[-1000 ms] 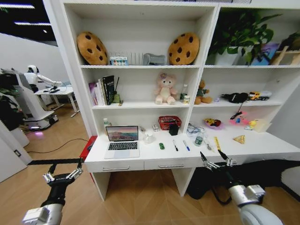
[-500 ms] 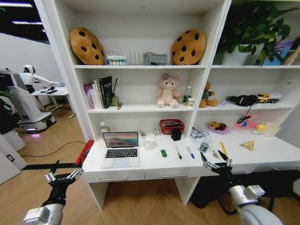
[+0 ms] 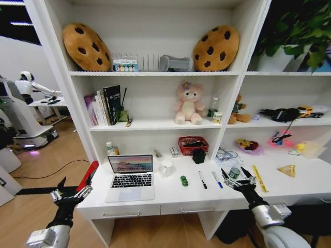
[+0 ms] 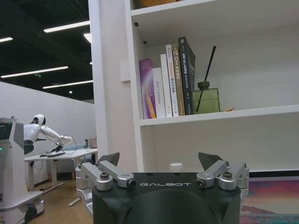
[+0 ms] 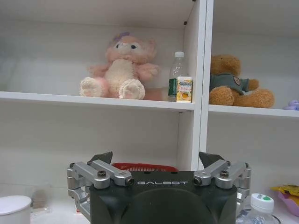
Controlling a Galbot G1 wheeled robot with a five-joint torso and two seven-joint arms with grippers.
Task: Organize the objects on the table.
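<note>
On the table [image 3: 170, 199] the laptop [image 3: 130, 176] stands open at the left. To its right, in a row, lie the green car [image 3: 184, 181], the black pen [image 3: 202, 179] and the blue pen [image 3: 216, 179]. The jar [image 3: 234, 172] sits just right of the blue pen, near the right gripper.

The left gripper [image 3: 71, 195] hangs off the table's near left corner, fingers spread, holding nothing. The right gripper [image 3: 238, 182] hovers at the near edge, right of the pens, fingers spread and empty.

On the shelf above sit books [image 4: 168, 79] at the left and a pink plush [image 5: 122, 70] in the middle
</note>
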